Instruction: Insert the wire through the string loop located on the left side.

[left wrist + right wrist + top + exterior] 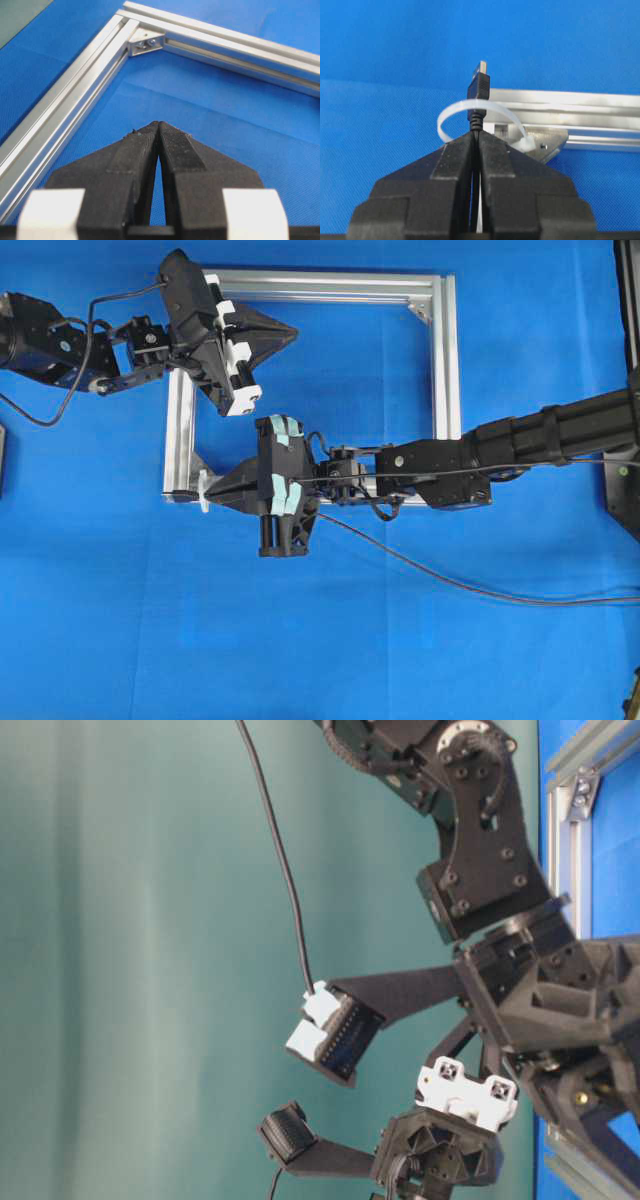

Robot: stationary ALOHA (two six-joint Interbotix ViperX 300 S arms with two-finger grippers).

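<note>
My right gripper (476,134) is shut on the wire, just behind its dark plug (479,85). The plug tip pokes up through the white string loop (465,106), whose band crosses the plug's base. From overhead, the right gripper (212,492) sits at the lower left corner of the silver frame (448,360), touching the string loop (204,490). The wire (450,583) trails behind it across the blue mat to the right. My left gripper (293,336) is shut on nothing and hovers inside the frame's upper left part; its tips (159,125) hang over blue mat.
The silver frame (60,130) runs along the left and across the back in the left wrist view, with a corner bracket (145,45). In the right wrist view the frame rail (570,107) lies just beyond the loop. Blue mat (150,620) spreads around the frame.
</note>
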